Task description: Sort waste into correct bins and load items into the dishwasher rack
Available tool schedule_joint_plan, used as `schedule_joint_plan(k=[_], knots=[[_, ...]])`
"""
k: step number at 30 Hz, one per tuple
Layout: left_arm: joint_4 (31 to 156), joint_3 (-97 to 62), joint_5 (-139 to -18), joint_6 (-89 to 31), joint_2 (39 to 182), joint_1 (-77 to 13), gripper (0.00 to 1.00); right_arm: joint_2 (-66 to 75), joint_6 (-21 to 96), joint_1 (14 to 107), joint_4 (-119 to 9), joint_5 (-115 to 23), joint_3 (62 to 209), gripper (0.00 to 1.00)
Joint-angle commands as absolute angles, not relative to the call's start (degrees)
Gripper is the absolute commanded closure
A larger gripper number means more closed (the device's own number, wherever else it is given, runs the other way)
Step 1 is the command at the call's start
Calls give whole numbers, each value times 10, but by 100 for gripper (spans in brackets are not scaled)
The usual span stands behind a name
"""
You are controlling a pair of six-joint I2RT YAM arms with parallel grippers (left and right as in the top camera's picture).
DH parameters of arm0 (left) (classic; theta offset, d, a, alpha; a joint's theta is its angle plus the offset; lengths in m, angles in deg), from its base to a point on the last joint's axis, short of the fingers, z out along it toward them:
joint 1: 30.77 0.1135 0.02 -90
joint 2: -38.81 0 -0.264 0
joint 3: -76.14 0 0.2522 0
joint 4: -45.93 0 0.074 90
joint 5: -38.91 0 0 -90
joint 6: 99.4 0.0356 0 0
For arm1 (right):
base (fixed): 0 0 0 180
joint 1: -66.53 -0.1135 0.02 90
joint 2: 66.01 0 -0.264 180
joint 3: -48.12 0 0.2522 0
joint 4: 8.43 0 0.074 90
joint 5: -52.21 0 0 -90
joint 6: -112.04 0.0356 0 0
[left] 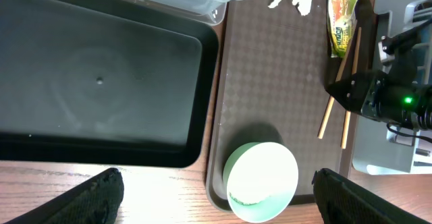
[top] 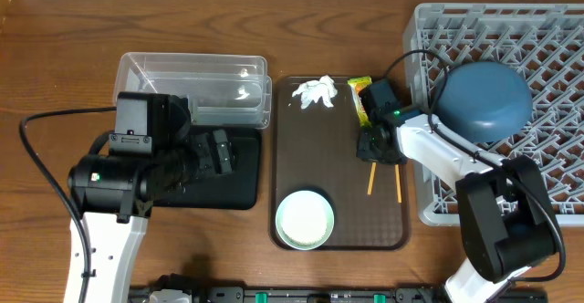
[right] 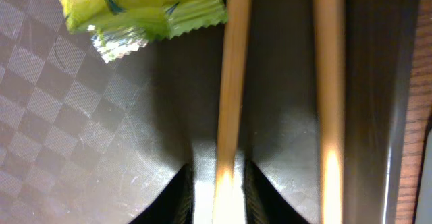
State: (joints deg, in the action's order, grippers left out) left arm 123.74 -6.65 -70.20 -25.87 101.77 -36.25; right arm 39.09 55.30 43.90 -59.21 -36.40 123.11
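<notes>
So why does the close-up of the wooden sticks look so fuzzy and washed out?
Right wrist view: the camera sits very close, so the chopsticks blur, and glare whitens the one between the fingertips of the right gripper; the wrapper is sharper. Left wrist view: the white bowl is overexposed. Overhead view: evenly lit and sharp, small highlights on the clear tub.

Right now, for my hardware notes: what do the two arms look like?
White links, black joints on both. The left tool and right tool are black. The left arm has a boxy black housing and a looping black cable. The right arm has a small green light and an arching black cable.
</notes>
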Motion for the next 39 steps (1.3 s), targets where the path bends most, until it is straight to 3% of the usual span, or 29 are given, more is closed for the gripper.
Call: schedule_joint_plan(k=[1,2,6,13,22,32,39], knots=[[1237,-72,-698,-255,1017,-364,8,402,567,434,-584,-404,1206,79],[1237,-72,-698,-255,1017,-364,8,402,567,434,-584,-402,1204,80],[1237,-72,-698,-255,1017,-364,8,401,567,434,-585,-393,1203,99],[1237,-72,-698,-255,1017,-364,8,347,567,441,-652,-385,1228,99],[1237,-72,-698,-255,1017,-364,8,174,455,461,-657,-378,1230,99],[1237,-72,-698,-255,1017,-364,8,121,290,614,-613,-369,1230,99],[1237,-72,-698,-255,1017,-364,8,151,199,704,-542,-465,1230,99]])
